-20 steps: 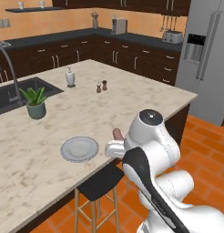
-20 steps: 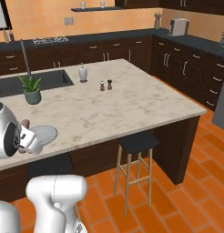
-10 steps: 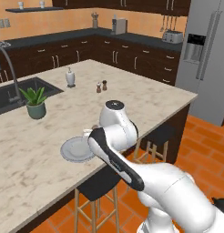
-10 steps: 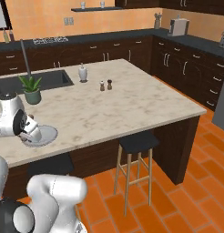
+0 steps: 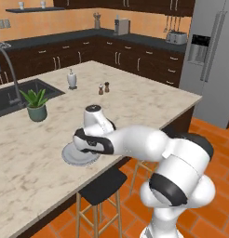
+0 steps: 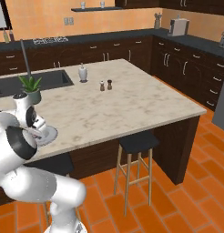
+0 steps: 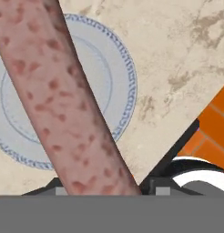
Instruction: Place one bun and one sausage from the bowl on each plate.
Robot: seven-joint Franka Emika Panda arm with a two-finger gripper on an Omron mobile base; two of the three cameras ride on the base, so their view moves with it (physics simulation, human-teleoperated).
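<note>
The sausage (image 7: 59,95) is pinched between the jaws of the gripper (image 7: 107,189), which close on its near end; from there its long axis runs away from the fingertips and leans across the hand view toward the upper left. Directly past the jaws, beneath the sausage, lies the pale grey-white plate (image 7: 120,68) with its blue-patterned rim, so most of the sausage's length already hangs over the plate's face, and only the gripped end sits close to the rim nearest the jaws. In the left base view the gripper (image 5: 84,142) hovers above that plate (image 5: 72,158), near the counter's (image 5: 149,100) front edge. The coming move looks like a short descent and release.
</note>
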